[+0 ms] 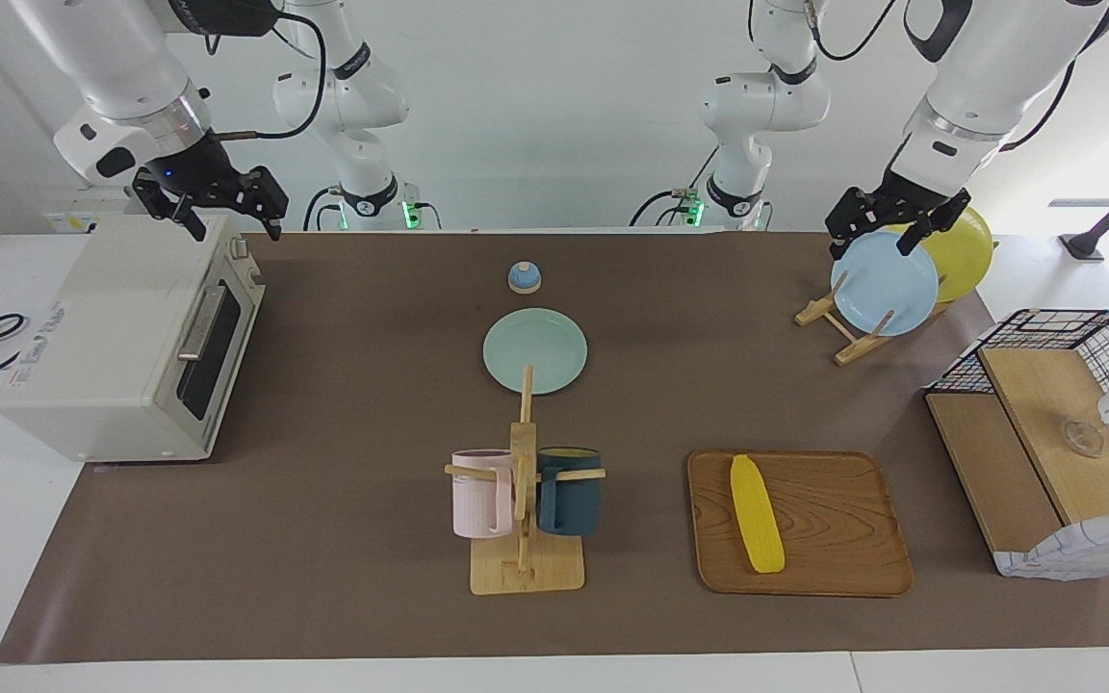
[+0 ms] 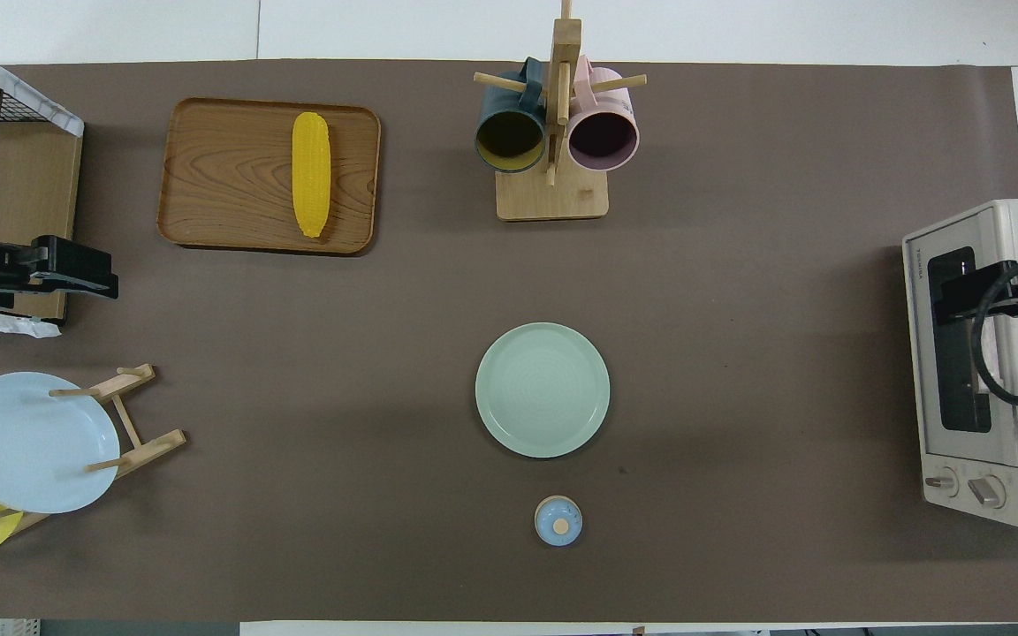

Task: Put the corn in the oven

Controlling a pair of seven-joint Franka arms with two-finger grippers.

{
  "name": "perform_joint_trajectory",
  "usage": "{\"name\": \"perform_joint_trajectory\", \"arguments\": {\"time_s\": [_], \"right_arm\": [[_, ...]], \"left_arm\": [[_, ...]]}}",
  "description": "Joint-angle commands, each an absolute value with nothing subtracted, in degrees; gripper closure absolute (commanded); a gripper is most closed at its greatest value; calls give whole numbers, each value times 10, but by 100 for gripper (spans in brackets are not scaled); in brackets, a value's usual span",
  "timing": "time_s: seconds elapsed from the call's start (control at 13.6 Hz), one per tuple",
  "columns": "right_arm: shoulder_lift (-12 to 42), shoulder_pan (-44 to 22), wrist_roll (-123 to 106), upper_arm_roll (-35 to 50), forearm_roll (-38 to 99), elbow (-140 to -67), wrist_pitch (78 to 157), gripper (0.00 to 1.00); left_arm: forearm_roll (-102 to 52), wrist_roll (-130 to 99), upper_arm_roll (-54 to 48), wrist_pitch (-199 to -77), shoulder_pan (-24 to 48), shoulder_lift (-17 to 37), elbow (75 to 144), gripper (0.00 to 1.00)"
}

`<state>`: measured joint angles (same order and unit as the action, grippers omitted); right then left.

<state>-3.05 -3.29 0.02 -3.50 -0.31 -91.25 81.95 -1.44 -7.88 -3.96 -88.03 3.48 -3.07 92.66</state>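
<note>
- One corn (image 1: pixel 757 515) lies flat on one wooden tray (image 1: pixel 834 568), toward the left arm's end of the table, well apart from both grippers and farther from the robots than the left gripper's rack.
- One oven (image 1: pixel 121 337) stands at the right arm's end, its door closed.
- The right gripper (image 1: pixel 218 207) hangs over the oven's top, fingers spread, holding nothing.
- The left gripper (image 1: pixel 887 231) hangs high near the plate rack (image 1: pixel 848 337), fingers apart, empty; in the facing view it shows in front of the blue plate's upper rim, and I cannot tell whether it touches it.
- Three plates: one blue plate (image 1: pixel 882 284) and one yellow plate (image 1: pixel 964 250) stand on edge in the rack near the left gripper; one pale green plate (image 1: pixel 535 348) lies flat mid-table, between the two grippers.
- Two mugs hang on one wooden mug stand (image 1: pixel 524 568): a pink mug (image 1: pixel 479 493) and a dark blue mug (image 1: pixel 569 491).
- One small blue lidded pot (image 1: pixel 524 277) sits just beside the green plate, nearer the robots.
- One wire basket (image 1: pixel 1065 332) stands at the left arm's end, holding wooden boards.
</note>
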Motion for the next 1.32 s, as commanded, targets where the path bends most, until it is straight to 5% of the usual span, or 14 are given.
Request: {"name": "perform_joint_trajectory", "arguments": {"time_s": [0.0, 0.37, 0.59, 0.66, 1.25], "right_arm": [[-47, -34, 4, -30, -14, -929, 834, 0], [-48, -33, -6, -30, -12, -935, 836, 0], [-82, -29, -18, -30, -16, -1019, 894, 91], [-91, -27, -35, -32, -20, -1052, 923, 100], [-132, 10, -117, -35, -178, -1207, 1054, 100]], "left_arm": [[-13, -82, -37, -876, 38, -38, 929, 0], [-14, -82, -37, -876, 37, -38, 929, 0], [-14, -82, -37, -876, 37, -37, 929, 0], [-14, -82, -37, -876, 37, -38, 929, 0], [-14, -82, -37, -876, 37, -38, 929, 0]]}}
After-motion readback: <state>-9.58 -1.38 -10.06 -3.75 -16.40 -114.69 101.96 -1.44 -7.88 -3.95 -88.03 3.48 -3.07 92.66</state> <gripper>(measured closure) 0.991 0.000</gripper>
